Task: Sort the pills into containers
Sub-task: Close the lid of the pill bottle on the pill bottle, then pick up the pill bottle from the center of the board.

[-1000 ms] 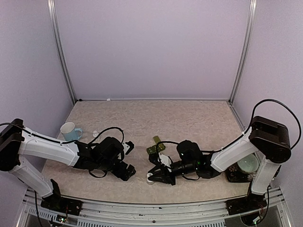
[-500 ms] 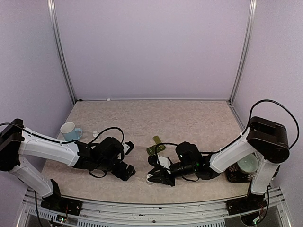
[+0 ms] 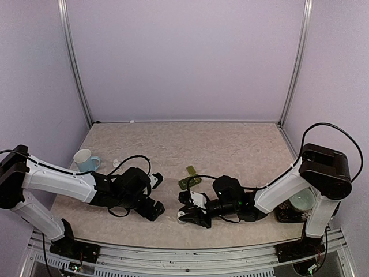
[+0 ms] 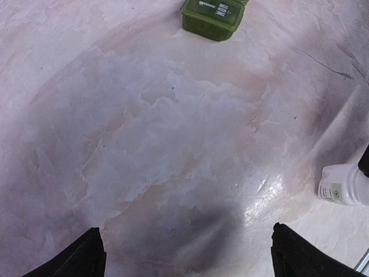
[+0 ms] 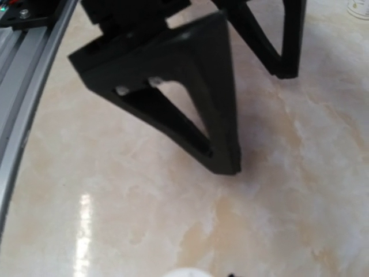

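Observation:
The containers, a dark green pill-box strip, lie mid-table and show at the top of the left wrist view. No pills show in any view. My left gripper rests low on the table, open, with bare table between its fingertips. My right gripper faces it from the right, shut on a small white bottle. That bottle stands upright at the right edge of the left wrist view. The right wrist view shows only a white sliver of it and the left gripper's fingers.
A light blue mug stands at the far left, with a small white piece beside it. A pale green bowl sits by the right arm's base. The metal rail runs along the near edge.
My right arm has slid a little to the left with the white bottle, uncovering more of the green strip. The left arm has not moved.

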